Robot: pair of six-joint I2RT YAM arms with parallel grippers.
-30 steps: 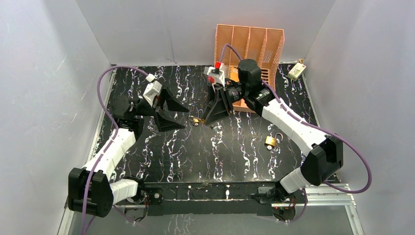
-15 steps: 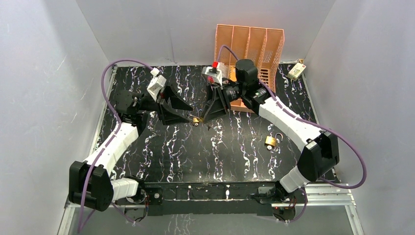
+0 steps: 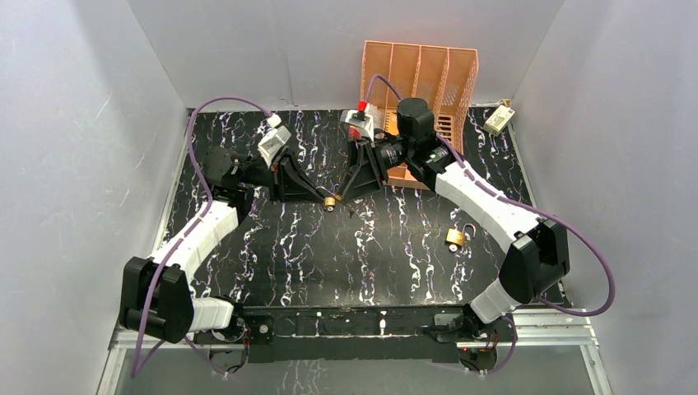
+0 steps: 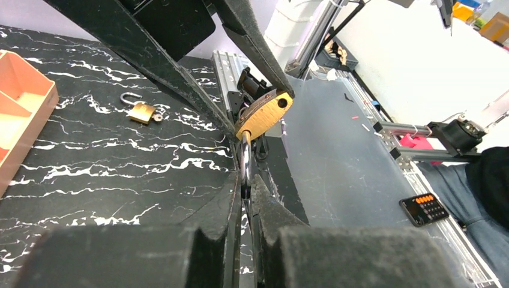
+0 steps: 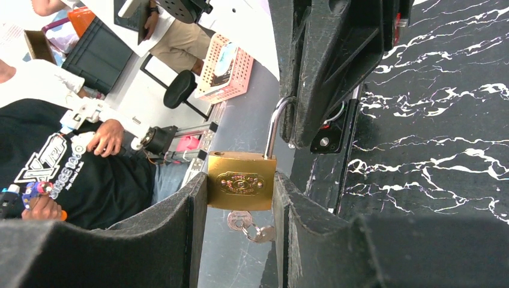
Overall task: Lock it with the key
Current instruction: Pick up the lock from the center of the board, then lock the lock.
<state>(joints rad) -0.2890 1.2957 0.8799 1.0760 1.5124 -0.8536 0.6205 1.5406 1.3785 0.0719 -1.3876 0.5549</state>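
One table (image 3: 346,255): black with white veins; both grippers hang over its far middle.
Two arms: left arm (image 3: 197,239) reaches forward and bends right; right arm (image 3: 477,197) reaches forward and bends left. Their wrists face each other, fingertips almost meeting.
Rack (image 3: 420,74): orange, slotted, upright just behind the right wrist, which overlaps its lower front in the top view.
Left gripper (image 4: 246,186): lying level, pointing right, fingers pinched narrow on the shackle (image 5: 273,123).
Right gripper (image 5: 240,180): pointing left and slightly down, fingers part-way apart and clamped on the two sides of the padlock (image 5: 241,182).
Box (image 3: 499,120): small, white, at the far right corner, well beyond the right gripper.
Padlock: brass, held off the table between the two grippers, body in the right one, shackle end towards the left one.
Spare padlock (image 3: 455,237): brass, shackle swung open, lying on the table well to the right of the right gripper and nearer the bases, beside the right forearm.
Shackle: steel; its bend runs in between the left fingers, which hide the top of it. Whether it is latched into the body I cannot tell.
Key (image 5: 239,221): sticks out of the padlock's underside, opposite the shackle, between the right fingers, with a small ring hanging on it; neither gripper touches it.
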